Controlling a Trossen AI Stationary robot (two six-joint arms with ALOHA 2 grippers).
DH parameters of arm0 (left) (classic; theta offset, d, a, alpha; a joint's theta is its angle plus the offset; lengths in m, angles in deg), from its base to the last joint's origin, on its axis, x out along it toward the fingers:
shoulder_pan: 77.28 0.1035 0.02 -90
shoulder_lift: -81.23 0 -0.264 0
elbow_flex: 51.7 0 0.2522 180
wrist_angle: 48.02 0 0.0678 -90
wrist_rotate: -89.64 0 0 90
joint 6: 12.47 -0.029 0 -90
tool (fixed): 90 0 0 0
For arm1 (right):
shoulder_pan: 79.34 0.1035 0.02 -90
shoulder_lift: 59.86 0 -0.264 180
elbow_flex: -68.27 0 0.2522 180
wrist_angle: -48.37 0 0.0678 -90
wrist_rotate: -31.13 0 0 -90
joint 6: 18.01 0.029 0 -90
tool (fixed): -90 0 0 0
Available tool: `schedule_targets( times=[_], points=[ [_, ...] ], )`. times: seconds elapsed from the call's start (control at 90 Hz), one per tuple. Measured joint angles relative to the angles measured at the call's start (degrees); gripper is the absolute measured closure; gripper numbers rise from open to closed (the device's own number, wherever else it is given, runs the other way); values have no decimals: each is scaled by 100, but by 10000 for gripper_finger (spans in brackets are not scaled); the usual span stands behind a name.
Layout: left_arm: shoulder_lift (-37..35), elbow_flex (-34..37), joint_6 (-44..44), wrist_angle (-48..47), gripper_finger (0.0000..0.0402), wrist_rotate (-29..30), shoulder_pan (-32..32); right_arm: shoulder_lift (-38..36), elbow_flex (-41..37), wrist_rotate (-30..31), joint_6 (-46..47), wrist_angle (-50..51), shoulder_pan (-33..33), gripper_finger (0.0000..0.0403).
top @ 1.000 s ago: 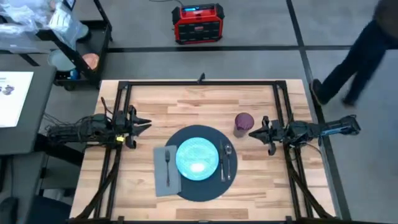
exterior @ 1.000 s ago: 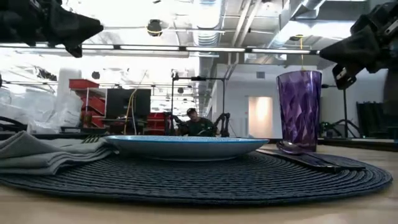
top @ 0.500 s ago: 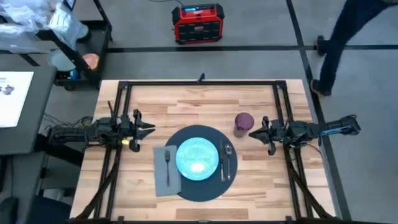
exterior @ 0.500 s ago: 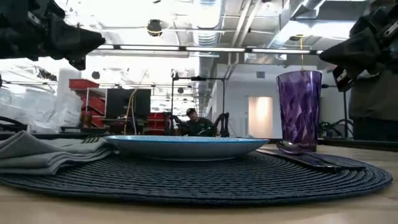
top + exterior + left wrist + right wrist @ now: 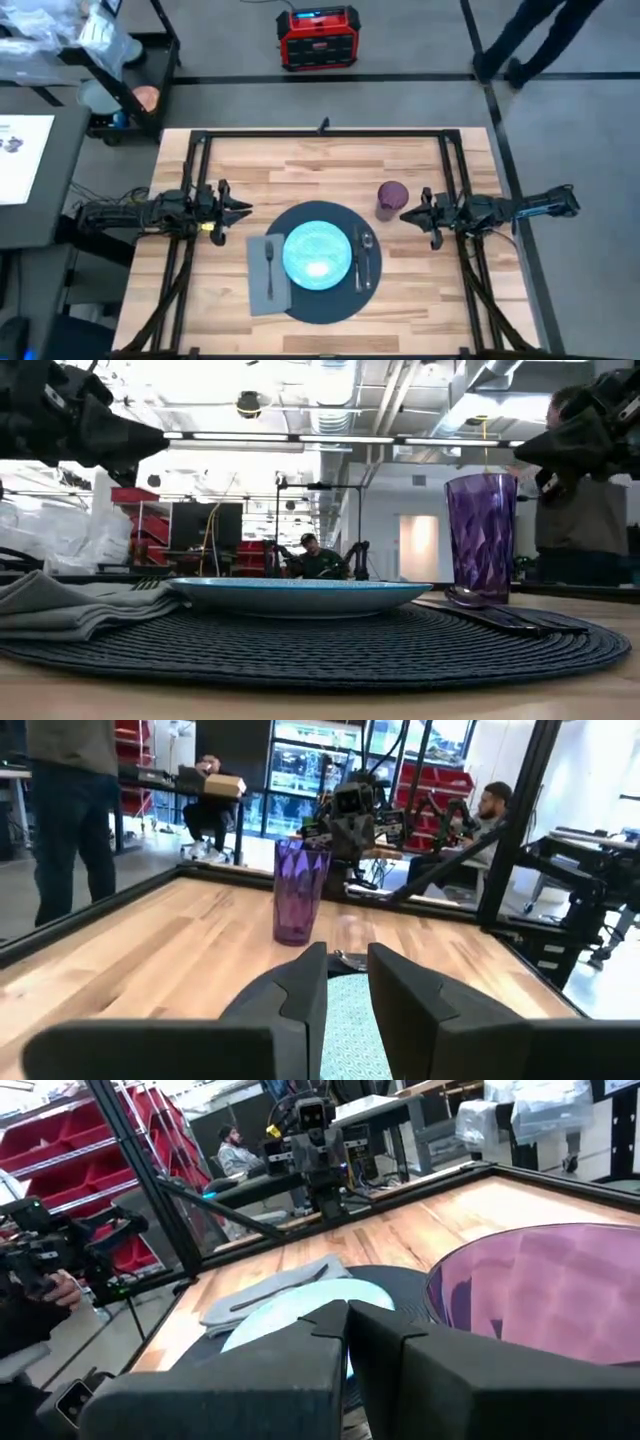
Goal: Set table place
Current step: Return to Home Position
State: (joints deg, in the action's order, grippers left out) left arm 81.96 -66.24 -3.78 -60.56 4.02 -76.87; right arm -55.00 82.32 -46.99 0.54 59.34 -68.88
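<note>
**Place setting looks complete; both claws empty at the counter's sides**

Progress: the dark round mat (image 5: 322,309) lies on the counter (image 5: 300,165) with the light blue plate (image 5: 317,257) centred on it. The grey napkin (image 5: 259,288) carries the fork (image 5: 269,262), the spoon (image 5: 368,252) lies on the mat's other side, and the purple cup (image 5: 391,197) stands just off the mat. I judge nothing is left to place, only parking the arms.

Left claw (image 5: 243,209): fingers slightly parted, holding nothing. The mat lies just ahead of its tips, near but apart.

Right claw (image 5: 405,214): fingers closed on nothing. The cup stands just ahead of its tips, not touching, and the mat is ahead beyond it.
</note>
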Motion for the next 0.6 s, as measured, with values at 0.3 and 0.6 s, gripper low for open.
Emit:
schedule_targets(
  times=[0.3, 0.6],
  points=[
    [2, 2, -5, -26, 344, 1, -2, -2, 0, 1, -2, 4, -2, 403],
    [2, 4, -7, -34, 344, 3, -2, -2, -2, 2, -4, 11, -2, 403]
  ],
)
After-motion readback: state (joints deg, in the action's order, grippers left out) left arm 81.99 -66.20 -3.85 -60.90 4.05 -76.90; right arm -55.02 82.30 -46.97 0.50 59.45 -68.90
